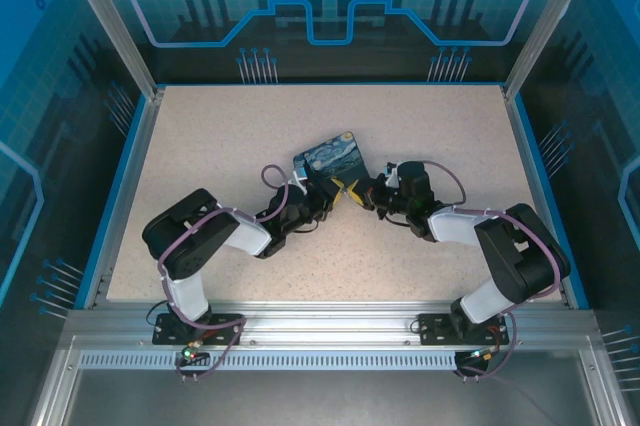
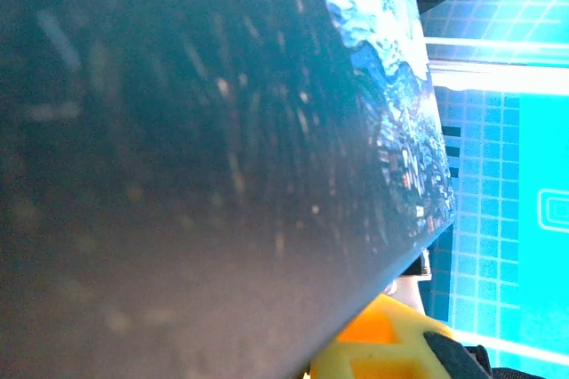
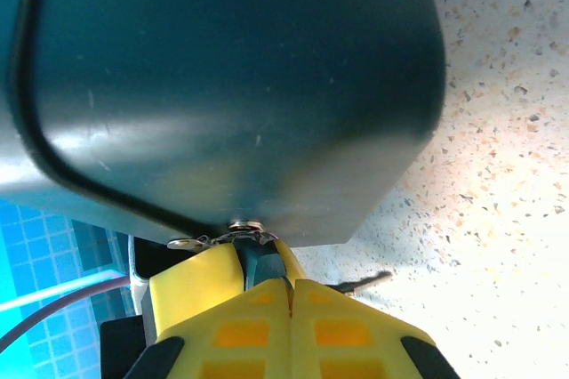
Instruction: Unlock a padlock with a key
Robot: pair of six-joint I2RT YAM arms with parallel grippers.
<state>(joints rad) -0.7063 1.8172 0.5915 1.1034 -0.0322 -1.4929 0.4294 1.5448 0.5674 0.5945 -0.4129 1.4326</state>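
The night-sky printed box (image 1: 325,158) lies mid-table, its dark side (image 3: 222,85) close over both grippers. At its lower edge glints the tiny metal padlock (image 3: 235,230), with a small dark body below it. My left gripper (image 1: 328,194) reaches under the box's near corner. Its yellow fingers (image 3: 190,283) look pressed on that dark body. My right gripper (image 3: 291,288) is shut just below the padlock and meets the left one (image 1: 352,189). A thin dark sliver, the key (image 3: 363,282), pokes out beside its right finger. One yellow finger (image 2: 391,343) shows under the box (image 2: 222,157).
The speckled tabletop (image 1: 250,126) is ringed by a blue rim and metal frame posts (image 1: 105,21). Purple cables loop from both arms near the box (image 1: 268,178). Open table stretches behind and to both sides of the box.
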